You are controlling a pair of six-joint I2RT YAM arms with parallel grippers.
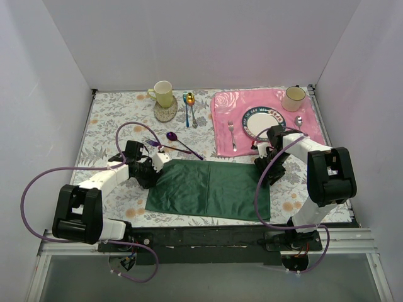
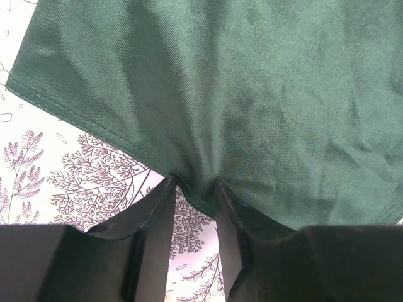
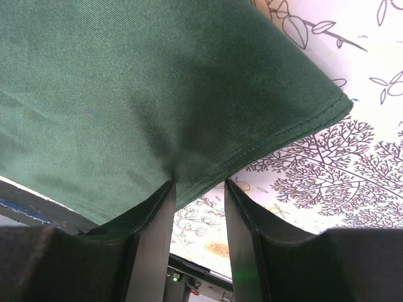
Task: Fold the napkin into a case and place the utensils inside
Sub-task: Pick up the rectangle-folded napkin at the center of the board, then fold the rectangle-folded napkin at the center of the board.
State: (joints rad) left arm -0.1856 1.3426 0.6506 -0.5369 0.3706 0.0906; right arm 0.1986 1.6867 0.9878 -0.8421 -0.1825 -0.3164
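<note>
The dark green napkin (image 1: 208, 189) lies flat as a wide rectangle on the floral tablecloth. My left gripper (image 1: 153, 168) stands at its far left corner, open, with the hem (image 2: 189, 192) reaching in between its fingertips (image 2: 165, 189). At the napkin's far right corner my right gripper (image 1: 267, 168) is open too, and the cloth edge (image 3: 201, 182) sits between its tips. In both wrist views the tablecloth shows through the gap between the fingers. Beyond the napkin's far left edge lie the utensils, a purple spoon (image 1: 182, 145) and a purple fork (image 1: 154, 143).
A yellow mug (image 1: 163, 93) stands on a coaster at the back, beside blue and gold spoons (image 1: 189, 107). The pink placemat (image 1: 221, 135) at back right carries a plate (image 1: 265, 119), a silver fork (image 1: 232, 135), a spoon (image 1: 300, 123) and a cup (image 1: 293, 97).
</note>
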